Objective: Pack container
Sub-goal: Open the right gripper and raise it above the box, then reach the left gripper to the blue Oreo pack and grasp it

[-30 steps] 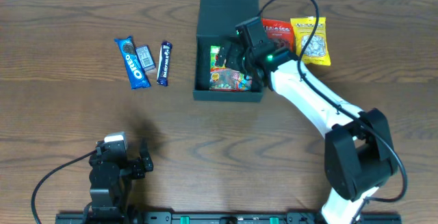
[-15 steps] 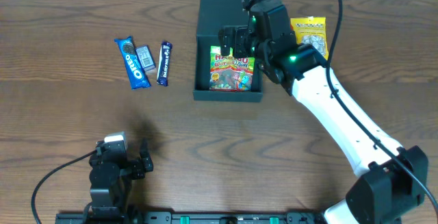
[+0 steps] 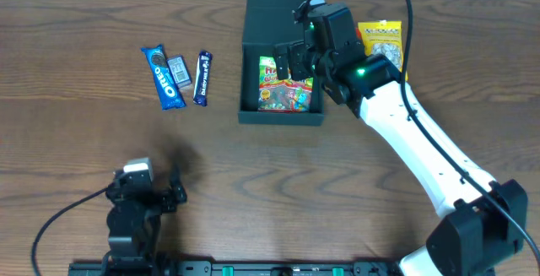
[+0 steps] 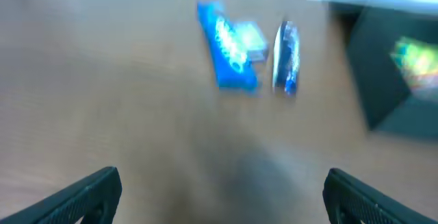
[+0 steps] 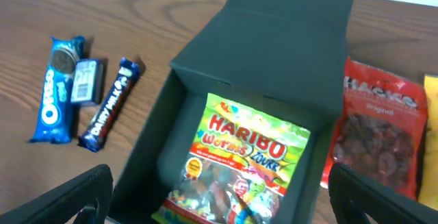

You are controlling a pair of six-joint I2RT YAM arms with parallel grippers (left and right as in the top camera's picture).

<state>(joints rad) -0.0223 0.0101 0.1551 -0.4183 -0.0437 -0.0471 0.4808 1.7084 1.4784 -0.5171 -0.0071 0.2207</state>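
Observation:
The dark teal-green container (image 3: pixel 282 117) stands open at the table's back middle, its lid (image 3: pixel 282 10) swung back. A Haribo gummy packet (image 3: pixel 285 89) lies inside it; it also shows in the right wrist view (image 5: pixel 243 159) inside the container (image 5: pixel 198 66). My right gripper (image 3: pixel 297 58) is open and empty, hovering above the container. My left gripper (image 3: pixel 152 198) is open and empty near the front left, low over bare table (image 4: pixel 219 190). An Oreo packet (image 3: pixel 162 77), a small grey packet (image 3: pixel 178 71) and a Dairy Milk bar (image 3: pixel 202 78) lie left of the container.
A red Hacks packet (image 5: pixel 375 135) and a yellow packet (image 3: pixel 381 46) lie right of the container, partly under my right arm. In the blurred left wrist view the Oreo packet (image 4: pixel 227 46) and Dairy Milk bar (image 4: pixel 286 58) lie ahead.
My right gripper has let go of the Haribo packet inside the container and lifted up and back. My left arm has shifted slightly to the left.

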